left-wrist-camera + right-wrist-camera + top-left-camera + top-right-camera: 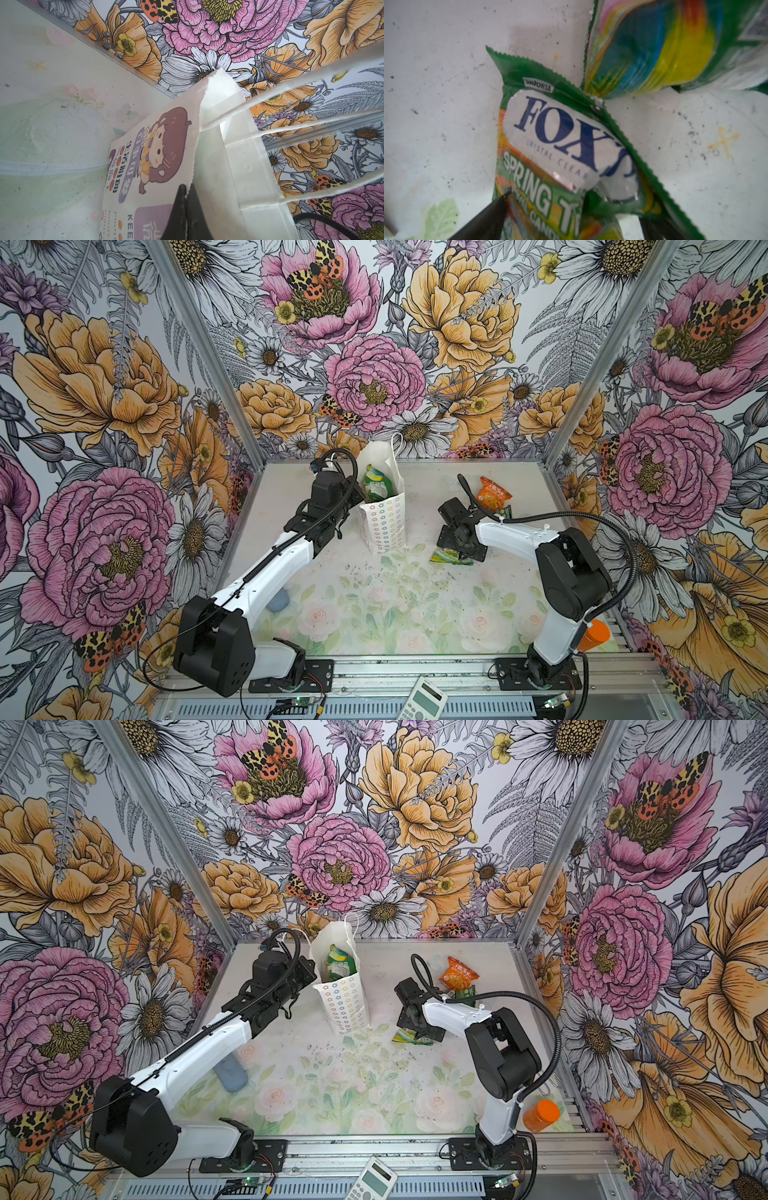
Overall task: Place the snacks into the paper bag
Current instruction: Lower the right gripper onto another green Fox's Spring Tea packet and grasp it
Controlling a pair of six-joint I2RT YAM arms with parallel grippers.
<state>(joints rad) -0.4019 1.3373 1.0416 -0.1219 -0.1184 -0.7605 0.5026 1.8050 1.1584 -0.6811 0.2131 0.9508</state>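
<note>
Left gripper (186, 192): fingers pressed together, clamped on the top rim of the paper bag (158, 158). The bag stands upright toward the back edge of the tabletop (374, 614), left of centre, with green packets (376, 485) showing inside. Right gripper (575, 207): fingers spread wide, either side of a green Fox's packet (560, 133) lying right of centre. A rainbow-striped packet (654, 52) touches its corner. An orange packet (492, 493) lies near the back right.
</note>
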